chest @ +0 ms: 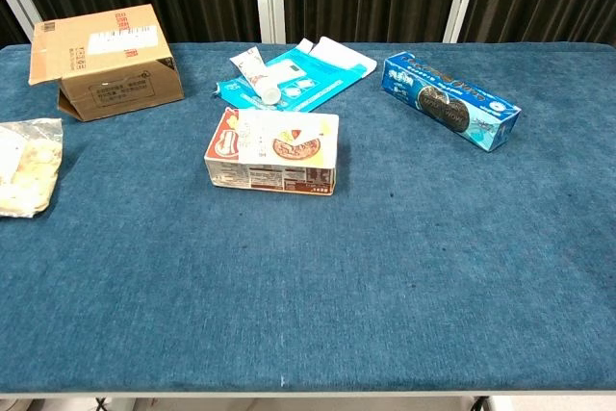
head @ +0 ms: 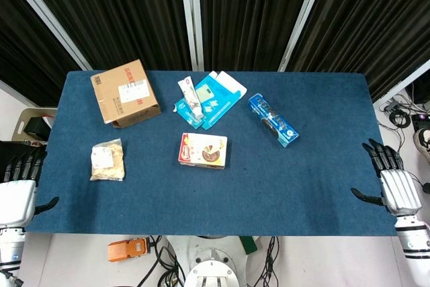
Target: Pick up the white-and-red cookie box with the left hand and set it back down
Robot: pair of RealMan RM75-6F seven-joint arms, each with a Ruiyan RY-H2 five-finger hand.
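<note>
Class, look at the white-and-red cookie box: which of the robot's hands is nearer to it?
Left. The left hand hovers off the table's left edge, beyond the snack bag from the white-and-red cookie box; the right hand sits off the right edge, slightly farther away.

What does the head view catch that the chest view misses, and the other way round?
Only the head view shows the left hand and right hand, both open, holding nothing, at the table's side edges, plus the floor below with an orange device.

Only the chest view shows the printed front side of the white-and-red cookie box.

Both share the blue table, the cookie box, cardboard box, snack bag, blue cookie box, and the tube lying on a blue pack.
</note>
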